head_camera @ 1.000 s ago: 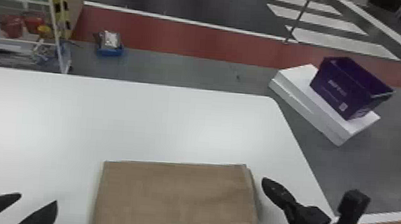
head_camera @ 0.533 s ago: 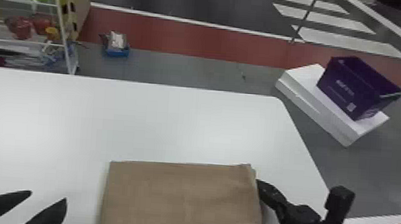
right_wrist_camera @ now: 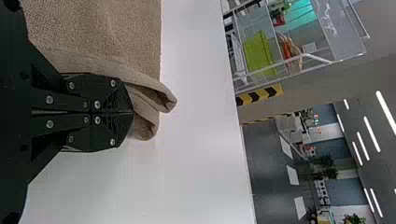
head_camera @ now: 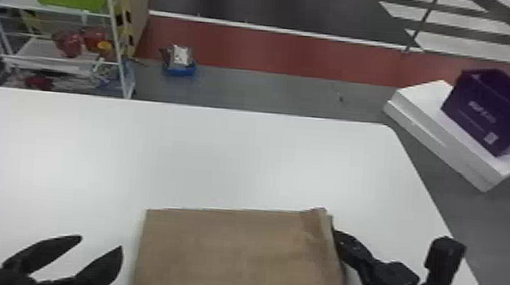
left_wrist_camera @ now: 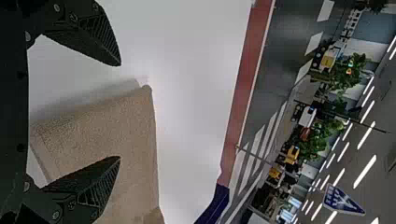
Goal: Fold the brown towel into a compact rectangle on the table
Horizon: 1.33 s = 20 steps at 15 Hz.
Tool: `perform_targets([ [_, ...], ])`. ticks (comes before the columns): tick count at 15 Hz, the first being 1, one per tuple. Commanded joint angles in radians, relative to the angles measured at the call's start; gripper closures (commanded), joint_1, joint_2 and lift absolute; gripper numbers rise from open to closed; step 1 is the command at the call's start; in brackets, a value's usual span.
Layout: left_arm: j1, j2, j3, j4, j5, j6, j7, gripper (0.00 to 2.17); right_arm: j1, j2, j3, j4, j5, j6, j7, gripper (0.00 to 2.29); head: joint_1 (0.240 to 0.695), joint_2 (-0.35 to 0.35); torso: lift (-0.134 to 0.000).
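Brown towel [head_camera: 233, 254] is lying flat on the near part of the worktop [head_camera: 223, 155], layered into a rectangle, long axis running left-right. Right gripper [right_wrist_camera: 133, 112] is sitting at the towel's right end, toward the far corner, fingers clenched together, tips touching the edge; no cloth is showing between them. So the towel is lying to the left of the right gripper, and that is the nearer one. Left gripper [head_camera: 101, 243] is waiting beyond the left end, just beside it, fingers spread and holding nothing. Layers at the far right corner are splaying a bit, loose folds poking out. Step in hand is probably squaring that short edge, or setting up to lift it; folding is looking well along. A next fold would be needing the right end carried left. Risk: closed tips may be bunching the layers or skewing the rectangle.
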Motion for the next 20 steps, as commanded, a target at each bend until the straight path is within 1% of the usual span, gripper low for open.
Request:
perform_targets([
  [1,-0.003,-0.003,0.0,0.0,0.0,0.0,0.0,0.2,0.021,0.001,0.032,-0.027,0.0,0.004,-0.003,1.9,0.695,-0.136,-0.123],
  [4,-0.006,-0.003,0.0,0.004,0.0,0.0,0.002,0.2,0.046,0.001,0.084,-0.063,-0.002,0.01,-0.017,1.9,0.695,-0.107,-0.123],
  [7,-0.011,-0.003,0.0,0.009,0.0,0.0,0.002,0.2,0.064,0.001,0.118,-0.089,-0.002,0.01,-0.023,1.9,0.695,-0.064,-0.123],
  [9,-0.011,-0.003,0.008,0.01,0.0,0.0,0.002,0.2,0.069,0.001,0.112,-0.09,-0.002,0.013,-0.024,1.9,0.695,-0.045,-0.123],
  [11,-0.014,-0.003,0.012,0.017,0.0,0.0,0.002,0.2,0.084,0.001,0.078,-0.101,-0.022,0.004,-0.021,1.89,0.695,-0.035,-0.123],
  [12,-0.019,-0.003,0.011,0.021,0.0,0.0,0.002,0.2,0.092,0.001,0.057,-0.106,-0.04,0.007,-0.021,1.83,0.695,-0.037,-0.123],
  [13,-0.022,-0.003,0.011,0.024,0.0,0.0,0.002,0.2,0.092,0.001,0.035,-0.106,-0.052,0.007,-0.021,1.56,0.695,-0.043,-0.123],
  [14,-0.025,-0.003,0.009,0.026,0.0,0.0,0.0,0.2,0.092,0.001,0.015,-0.106,-0.054,0.007,-0.014,0.97,0.695,-0.064,-0.123],
  [15,-0.025,-0.003,0.006,0.026,0.0,0.0,0.0,0.2,0.093,0.001,-0.004,-0.109,-0.074,0.007,-0.009,0.33,0.695,-0.064,-0.123],
  [16,-0.025,-0.003,0.002,0.024,0.0,0.0,0.0,0.2,0.096,0.001,-0.02,-0.113,-0.086,0.01,-0.004,0.19,0.695,-0.092,-0.123],
  [18,-0.025,-0.003,-0.008,0.026,0.0,0.0,0.002,0.2,0.098,0.001,-0.054,-0.139,-0.111,0.077,0.005,0.19,0.695,-0.115,-0.123],
  [20,-0.025,-0.003,-0.017,0.035,0.0,-0.003,0.002,0.2,0.098,0.001,-0.074,-0.148,-0.132,0.102,0.008,0.19,0.695,-0.145,-0.123],
])
